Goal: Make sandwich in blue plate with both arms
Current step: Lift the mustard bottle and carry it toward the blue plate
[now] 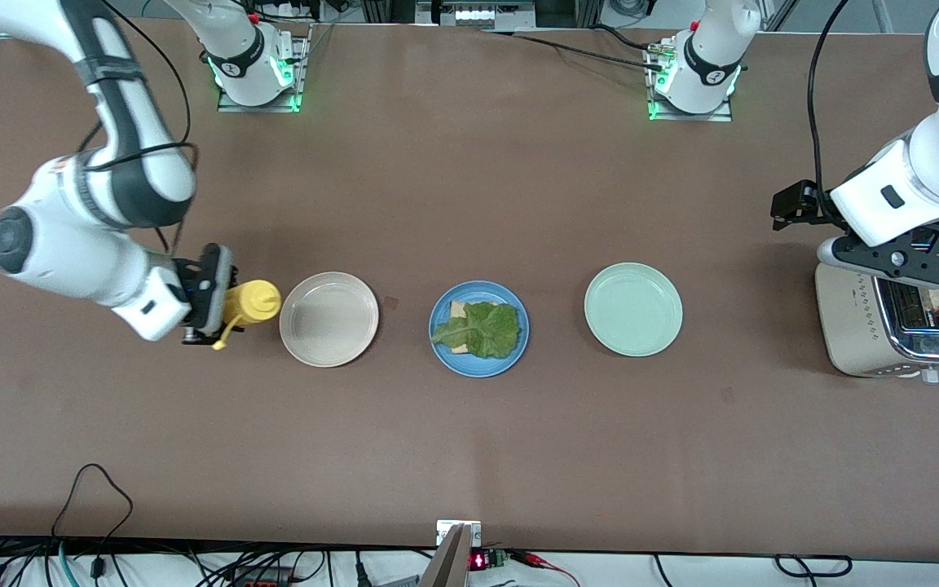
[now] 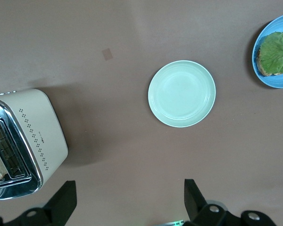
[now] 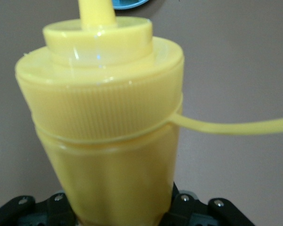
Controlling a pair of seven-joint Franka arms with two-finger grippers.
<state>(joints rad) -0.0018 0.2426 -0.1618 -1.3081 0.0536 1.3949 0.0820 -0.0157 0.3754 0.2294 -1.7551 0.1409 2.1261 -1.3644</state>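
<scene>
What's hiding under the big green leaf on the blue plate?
A bread slice peeks out from under the lettuce leaf on the blue plate. The leaf covers most of it, so anything else underneath is hidden.

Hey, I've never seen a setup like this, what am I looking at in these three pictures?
Two white robot arms work at a brown table. One picture looks down from above; the others come from cameras on each arm's wrist. In a row lie a cream-white plate, a round blue plate holding a bread slice under a ruffled green lettuce leaf, and a pale mint-green plate. The right gripper holds a yellow squeeze bottle beside the cream plate. The left gripper, fingers open and empty, hangs by a beige and chrome toaster at the left arm's end, with something pale in its slot.
</scene>
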